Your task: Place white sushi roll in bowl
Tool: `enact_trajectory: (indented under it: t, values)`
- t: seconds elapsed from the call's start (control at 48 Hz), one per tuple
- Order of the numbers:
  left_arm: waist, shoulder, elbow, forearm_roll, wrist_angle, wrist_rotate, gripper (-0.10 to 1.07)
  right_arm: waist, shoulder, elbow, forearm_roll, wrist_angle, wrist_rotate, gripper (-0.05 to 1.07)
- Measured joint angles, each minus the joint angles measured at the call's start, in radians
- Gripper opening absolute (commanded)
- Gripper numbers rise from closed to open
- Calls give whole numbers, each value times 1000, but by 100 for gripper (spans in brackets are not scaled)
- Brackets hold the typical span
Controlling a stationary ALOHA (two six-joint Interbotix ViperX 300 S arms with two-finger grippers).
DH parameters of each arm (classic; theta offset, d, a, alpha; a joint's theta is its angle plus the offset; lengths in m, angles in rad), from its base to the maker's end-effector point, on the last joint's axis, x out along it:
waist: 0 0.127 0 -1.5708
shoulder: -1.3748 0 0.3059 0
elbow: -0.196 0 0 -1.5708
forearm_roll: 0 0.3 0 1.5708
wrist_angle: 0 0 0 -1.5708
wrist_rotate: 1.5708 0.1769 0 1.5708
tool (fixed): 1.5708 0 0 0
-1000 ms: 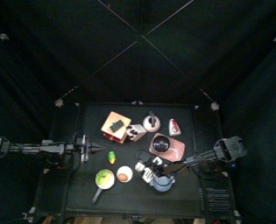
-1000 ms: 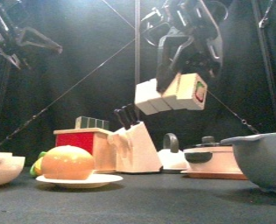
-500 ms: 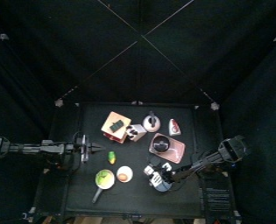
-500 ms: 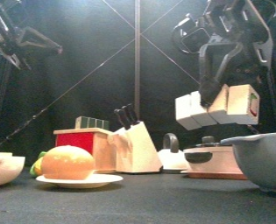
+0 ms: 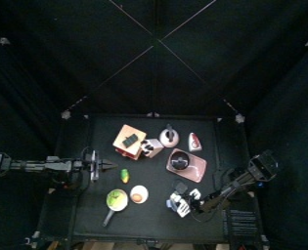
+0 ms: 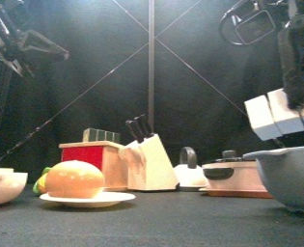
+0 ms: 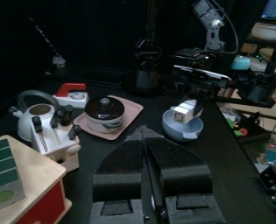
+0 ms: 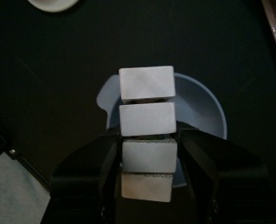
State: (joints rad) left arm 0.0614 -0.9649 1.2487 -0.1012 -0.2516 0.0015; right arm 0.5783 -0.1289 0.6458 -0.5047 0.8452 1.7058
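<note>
Right wrist view: right gripper [image 8: 147, 144] above the bowl [image 8: 210, 109] (roll apparently hidden).

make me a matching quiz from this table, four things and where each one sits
Things:
1. pale blue-grey round bowl
2. dark lidded pot
3. round orange and white piece
4. white knife block with black handles

Places:
a. on the pink tray
b. beside the red-sided box
c. directly under the right gripper
d. on the small white plate

Pairs: 1-c, 2-a, 3-d, 4-b
</note>
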Motion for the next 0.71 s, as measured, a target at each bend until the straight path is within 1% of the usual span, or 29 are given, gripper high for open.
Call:
enact_trajectory:
  t: [0.146, 0.458, 0.708]
  values:
    - [0, 0, -2, -2, 2, 0, 37, 2, 0, 15, 11, -2, 3, 61]
    - [0, -2, 0, -2, 6, 0, 37, -2, 0, 21, 17, -2, 3, 80]
    - [0, -2, 0, -2, 6, -2, 37, -5, 2, 21, 18, 2, 3, 89]
